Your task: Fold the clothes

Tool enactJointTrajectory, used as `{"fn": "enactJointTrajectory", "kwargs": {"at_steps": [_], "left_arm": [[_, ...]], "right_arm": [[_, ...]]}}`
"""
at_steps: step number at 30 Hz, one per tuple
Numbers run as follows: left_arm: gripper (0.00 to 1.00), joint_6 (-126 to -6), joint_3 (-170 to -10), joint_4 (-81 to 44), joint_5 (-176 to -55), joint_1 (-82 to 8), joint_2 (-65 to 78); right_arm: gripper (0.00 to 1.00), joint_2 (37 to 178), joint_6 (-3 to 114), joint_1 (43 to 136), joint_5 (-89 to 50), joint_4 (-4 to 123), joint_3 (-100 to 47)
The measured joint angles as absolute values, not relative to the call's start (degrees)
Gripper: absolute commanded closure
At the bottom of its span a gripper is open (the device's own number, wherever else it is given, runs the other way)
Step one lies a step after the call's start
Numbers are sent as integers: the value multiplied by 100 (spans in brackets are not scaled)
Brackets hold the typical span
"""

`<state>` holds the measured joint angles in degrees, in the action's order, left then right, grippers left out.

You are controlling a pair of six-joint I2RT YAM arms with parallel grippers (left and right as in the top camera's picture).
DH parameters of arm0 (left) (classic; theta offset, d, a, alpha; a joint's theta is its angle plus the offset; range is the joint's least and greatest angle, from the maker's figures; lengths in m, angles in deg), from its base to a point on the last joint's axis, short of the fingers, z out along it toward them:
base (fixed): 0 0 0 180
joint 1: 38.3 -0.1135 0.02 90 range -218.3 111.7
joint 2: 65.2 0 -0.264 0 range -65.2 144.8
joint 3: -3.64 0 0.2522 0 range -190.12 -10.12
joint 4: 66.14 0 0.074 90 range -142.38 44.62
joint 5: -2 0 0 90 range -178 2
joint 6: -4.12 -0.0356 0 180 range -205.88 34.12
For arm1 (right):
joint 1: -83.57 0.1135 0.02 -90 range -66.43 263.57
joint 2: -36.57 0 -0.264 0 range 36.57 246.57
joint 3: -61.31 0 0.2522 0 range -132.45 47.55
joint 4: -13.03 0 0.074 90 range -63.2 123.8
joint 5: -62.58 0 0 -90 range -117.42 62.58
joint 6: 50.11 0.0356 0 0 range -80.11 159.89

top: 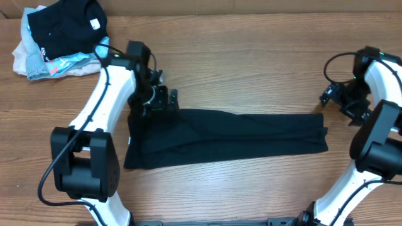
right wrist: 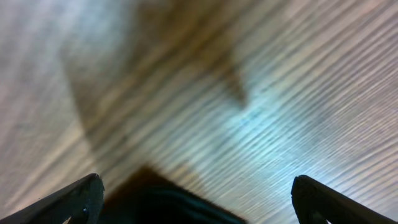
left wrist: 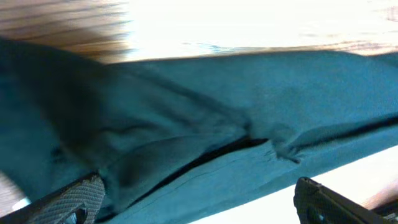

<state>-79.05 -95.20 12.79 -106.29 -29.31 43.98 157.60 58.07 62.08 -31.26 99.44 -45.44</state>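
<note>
Across table [top: 251,69], garment [top: 239,135] runs left-right (wider left); left gripper [top: 168,100], right gripper [top: 328,97] gape empty.

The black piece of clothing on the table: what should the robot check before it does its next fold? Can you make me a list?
1. Black garment lies flat and stretched out long on the table: ok.
2. Left end effector is open: ok.
3. Left end effector sits over the garment's top left corner: ok.
4. Right end effector is open: ok.
5. Right end effector sits over the garment: not ok. It is over bare wood just past the right end, and only the cloth's edge shows in its wrist view.
6. Pile of other clothes lies apart from the garment: ok.
</note>
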Motion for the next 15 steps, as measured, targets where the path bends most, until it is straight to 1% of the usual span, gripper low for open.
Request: {"fn": "enactJointTrajectory", "kwargs": {"at_steps": [4,8,14,15], "left_arm": [[0,-7936,-9106,807,-10699,-2712,4398],[0,-7969,-8890,658,-10718,-2627,4398],[0,-7990,-8846,494,-10736,-2627,4398],[0,-7990,-8846,459,-10738,-2627,4398]], "right_arm": [[0,15760,4893,6035,-2109,9826,-4227],[0,15760,4084,6031,-1255,9786,-3820],[0,15522,3604,5998,-759,9638,-3302],[6,15500,3577,5996,-711,9638,-3256]]}}
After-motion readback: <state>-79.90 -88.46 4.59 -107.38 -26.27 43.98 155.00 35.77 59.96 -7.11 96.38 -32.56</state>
